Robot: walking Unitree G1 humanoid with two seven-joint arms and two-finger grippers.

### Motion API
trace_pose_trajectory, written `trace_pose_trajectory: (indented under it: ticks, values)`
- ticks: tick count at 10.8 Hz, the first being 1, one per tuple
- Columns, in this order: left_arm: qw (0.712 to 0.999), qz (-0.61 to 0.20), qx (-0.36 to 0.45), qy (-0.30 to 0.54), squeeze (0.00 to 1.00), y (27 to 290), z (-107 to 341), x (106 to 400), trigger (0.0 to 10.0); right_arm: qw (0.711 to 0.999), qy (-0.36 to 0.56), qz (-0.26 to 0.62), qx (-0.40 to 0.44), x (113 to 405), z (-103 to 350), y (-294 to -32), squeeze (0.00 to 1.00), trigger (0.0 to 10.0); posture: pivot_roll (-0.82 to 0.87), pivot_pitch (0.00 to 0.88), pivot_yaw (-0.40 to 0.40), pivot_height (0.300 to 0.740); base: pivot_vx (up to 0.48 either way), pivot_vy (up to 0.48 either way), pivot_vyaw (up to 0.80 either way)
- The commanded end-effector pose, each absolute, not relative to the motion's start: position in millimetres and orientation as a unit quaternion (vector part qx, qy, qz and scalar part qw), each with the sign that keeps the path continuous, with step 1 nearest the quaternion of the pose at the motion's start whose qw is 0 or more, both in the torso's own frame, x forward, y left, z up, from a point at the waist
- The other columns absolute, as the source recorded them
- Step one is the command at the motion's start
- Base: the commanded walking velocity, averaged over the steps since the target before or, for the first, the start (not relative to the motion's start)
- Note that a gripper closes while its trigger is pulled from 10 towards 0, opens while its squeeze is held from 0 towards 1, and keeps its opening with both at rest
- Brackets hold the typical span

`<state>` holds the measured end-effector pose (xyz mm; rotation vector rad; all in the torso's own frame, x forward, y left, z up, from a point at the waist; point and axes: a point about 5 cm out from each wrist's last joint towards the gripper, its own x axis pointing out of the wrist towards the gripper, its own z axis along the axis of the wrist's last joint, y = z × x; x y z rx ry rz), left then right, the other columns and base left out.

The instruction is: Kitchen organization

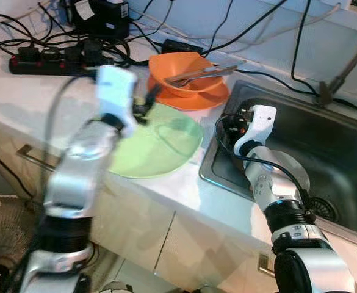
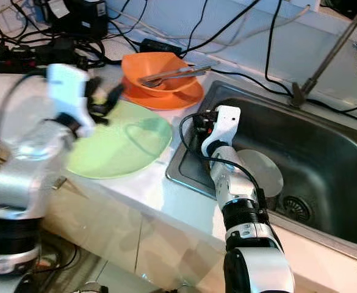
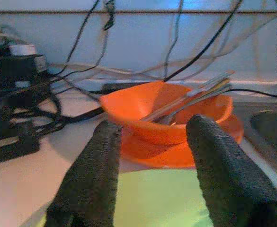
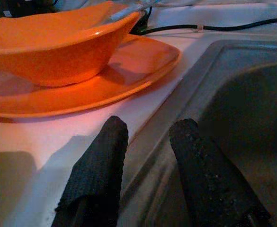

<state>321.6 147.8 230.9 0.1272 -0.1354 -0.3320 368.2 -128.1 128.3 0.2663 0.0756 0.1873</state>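
Left gripper (image 3: 150, 175) open above pale green round plastic plate (image 1: 160, 146), facing orange plastic bowl (image 3: 166, 116). Right gripper (image 4: 145, 177) open at steel sink (image 1: 324, 140) rim.

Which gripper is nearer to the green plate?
Left. The left gripper hovers over the far rim of the green plate, fingers open. The right gripper is beside it, at the sink edge, also open.

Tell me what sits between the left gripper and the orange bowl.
In the left wrist view, nothing stands between the left gripper and the orange bowl: just the green plate beneath, then the orange plate under the bowl.
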Motion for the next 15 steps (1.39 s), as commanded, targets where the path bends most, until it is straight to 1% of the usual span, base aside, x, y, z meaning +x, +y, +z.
trace_pose_trajectory:
  ticks: [1,3,5,9,10,11,12,13,14,15]
  values:
    - [0.983,-0.162,0.062,-0.064,1.0,157.9,232.4,316.5,10.0,0.987,0.037,0.09,0.131,366.5,128.2,-133.5,0.0,10.0,0.06,0.064,-0.155,0.74,0.0,0.0,0.0]
    - [0.989,-0.121,0.073,-0.046,1.0,187.0,230.8,308.6,10.0,0.986,0.044,0.094,0.13,365.6,125.0,-131.4,0.0,10.0,0.06,0.066,-0.156,0.74,0.0,0.0,0.0]
    - [0.992,-0.092,0.084,-0.02,1.0,205.6,225.0,300.0,10.0,0.986,0.047,0.099,0.129,364.4,123.3,-128.6,0.0,10.0,0.07,0.071,-0.159,0.74,0.0,0.0,0.0]
    - [0.995,-0.07,0.061,0.024,1.0,225.2,219.7,284.7,10.0,0.985,0.052,0.107,0.124,363.2,121.0,-125.7,0.0,10.0,0.08,0.069,-0.165,0.74,0.0,0.0,0.0]
    - [0.994,-0.085,0.005,0.074,0.0,228.1,211.3,277.6,10.0,0.985,0.056,0.108,0.122,362.9,119.0,-124.4,0.0,10.0,0.09,0.065,-0.167,0.74,0.0,0.0,0.0]
    - [0.992,-0.079,-0.009,0.095,0.0,229.3,209.4,275.5,10.0,0.985,0.057,0.11,0.121,362.7,118.5,-122.9,0.0,10.0,0.09,0.065,-0.167,0.74,0.0,0.0,0.0]
    - [0.989,-0.071,-0.041,0.121,0.0,234.2,208.2,274.3,10.0,0.985,0.058,0.112,0.121,362.6,118.3,-121.8,0.0,10.0,0.1,0.06,-0.167,0.74,0.0,0.0,0.0]
    - [0.987,-0.07,-0.068,0.126,0.0,233.9,210.3,274.4,10.0,0.985,0.059,0.112,0.12,362.6,118.1,-121.5,0.0,10.0,0.1,0.06,-0.166,0.74,0.0,0.0,0.0]
    - [0.981,-0.079,-0.113,0.135,0.0,228.5,216.3,273.7,10.0,0.985,0.06,0.111,0.119,362.5,117.3,-122.4,0.0,10.0,0.1,0.057,-0.163,0.74,0.0,0.0,0.0]
    - [0.975,-0.088,-0.14,0.148,0.0,226.1,217.8,273.4,10.0,0.985,0.061,0.109,0.118,362.1,116.4,-122.8,0.0,10.0,0.1,0.054,-0.16,0.74,0.0,0.0,0.0]
